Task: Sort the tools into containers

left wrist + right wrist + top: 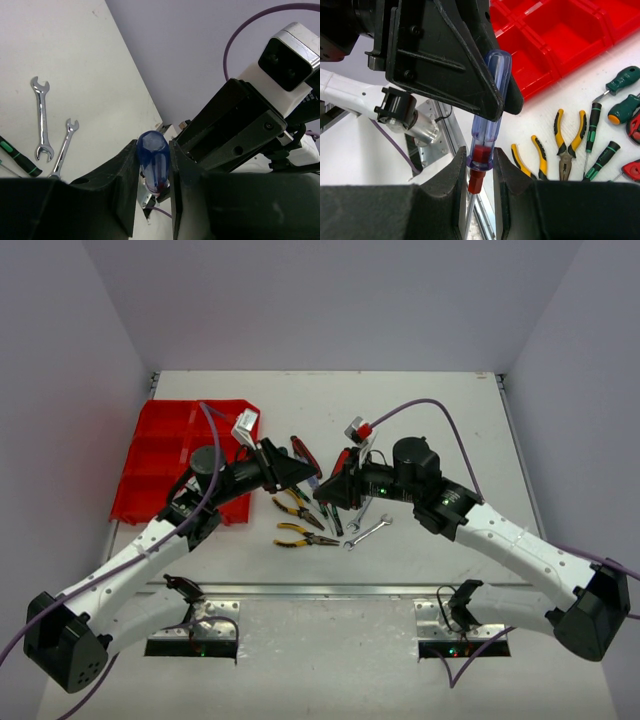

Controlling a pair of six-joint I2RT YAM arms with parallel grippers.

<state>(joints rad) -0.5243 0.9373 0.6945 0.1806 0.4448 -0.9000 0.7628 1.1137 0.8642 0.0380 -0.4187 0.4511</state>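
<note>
The left tool was clenched on the butt of the blue-handled screwdriver; the right tool was closed narrowly at its red collar. It looked light, rigid and probably slippery, so best gripped mid-handle; it hung above the tabletop, near the red tray's right edge.

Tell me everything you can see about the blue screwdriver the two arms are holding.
The blue screwdriver has a translucent blue plastic handle with a rounded butt, a red collar and a thin metal shaft. It is held off the table. The left end effector clamps the handle near the butt; the right end effector presses both sides of the collar end. Its tip is hidden.
</note>
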